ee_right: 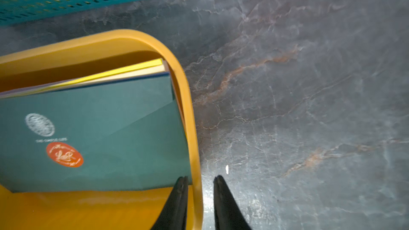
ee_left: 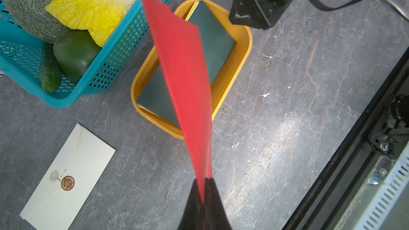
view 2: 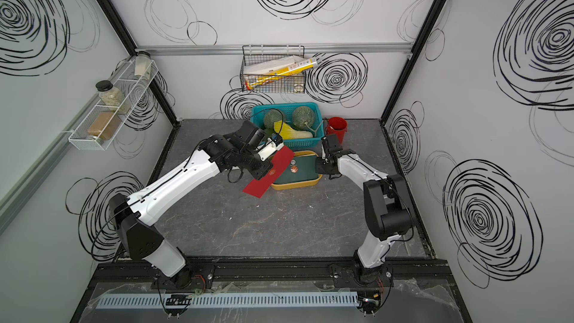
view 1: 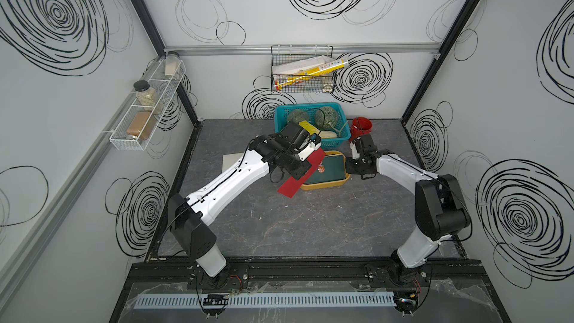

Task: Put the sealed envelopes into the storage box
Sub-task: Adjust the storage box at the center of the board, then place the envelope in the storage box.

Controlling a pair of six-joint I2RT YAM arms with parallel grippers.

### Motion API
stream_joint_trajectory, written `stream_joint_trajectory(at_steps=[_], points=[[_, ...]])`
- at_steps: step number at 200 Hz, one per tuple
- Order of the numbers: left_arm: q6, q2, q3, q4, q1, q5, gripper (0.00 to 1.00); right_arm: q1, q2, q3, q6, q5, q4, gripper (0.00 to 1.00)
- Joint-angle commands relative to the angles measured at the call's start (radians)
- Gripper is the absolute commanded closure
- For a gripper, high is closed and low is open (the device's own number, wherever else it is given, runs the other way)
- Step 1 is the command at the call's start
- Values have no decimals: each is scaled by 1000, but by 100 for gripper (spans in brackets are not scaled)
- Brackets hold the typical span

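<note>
Scribbled white walls close in a grey marbled desk. The box sits mid-desk and already holds a stack with the green envelope on top; we cannot count those beneath. The left pincer is clamped on the red envelope, which hangs tilted over the box's 9 o'clock end. The white envelope lies on the desk further out at 9 o'clock, so we judge at least two left. The right pincer stands slightly parted astride the 3 o'clock rim. The basket crowds 12 o'clock; 6 o'clock offers free room.
</note>
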Motion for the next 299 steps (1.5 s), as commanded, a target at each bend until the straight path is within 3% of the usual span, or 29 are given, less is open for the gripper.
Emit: stream_joint_trajectory(at_steps=[1, 35, 82, 132, 240, 299], points=[[38, 27, 53, -24, -8, -29, 100, -5, 9, 9, -23, -20, 9, 85], [47, 68, 117, -43, -9, -27, 100, -5, -5, -1, -50, -76, 11, 94], [62, 175, 233, -104, -19, -19, 100, 15, -111, -77, -98, -210, 44, 95], [75, 230, 262, -123, -17, -5, 100, 73, -108, -77, -188, -292, 43, 96], [117, 346, 144, -135, 12, -7, 98, 84, 1, 19, -295, -284, 4, 95], [116, 476, 191, -142, 15, -58, 92, 83, 25, 39, -296, -268, 7, 95]])
